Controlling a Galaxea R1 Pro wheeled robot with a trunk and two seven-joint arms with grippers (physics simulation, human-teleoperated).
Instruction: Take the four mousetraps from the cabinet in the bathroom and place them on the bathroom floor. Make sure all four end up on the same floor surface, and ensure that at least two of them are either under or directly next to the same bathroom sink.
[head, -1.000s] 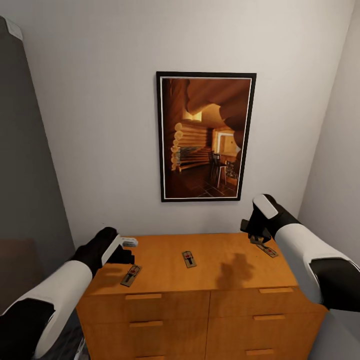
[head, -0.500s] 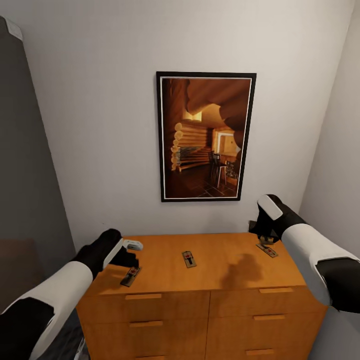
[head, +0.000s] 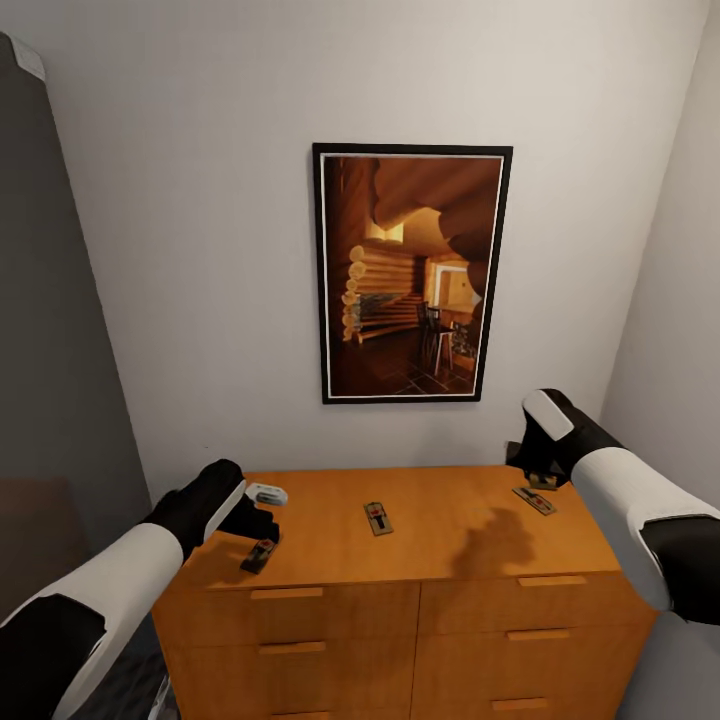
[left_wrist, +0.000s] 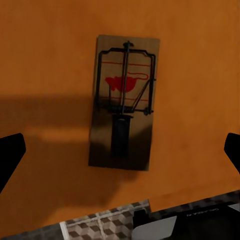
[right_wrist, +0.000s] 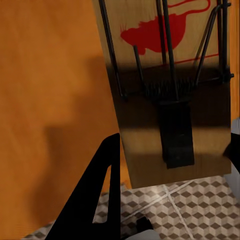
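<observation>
- The cabinet sat right in front of the robot against the wall, under a framed picture of a log interior.
- Three of the four mousetraps were on top of it: a dark one close to the front left edge, one roughly in the middle, and one out on the right end.
- Left gripper hung over the front-left trap, fingers spread wide to either side of it, gripping nothing.
- Right gripper was just above the right-end trap, holding the fourth one. The wrist cam showed one dark finger beside the trap and a sliver of the other past its far side, so the pincer looked clamped on it.
- Past the cabinet's edge both wrist cams caught a bit of the cube-pattern bathroom floor.
</observation>
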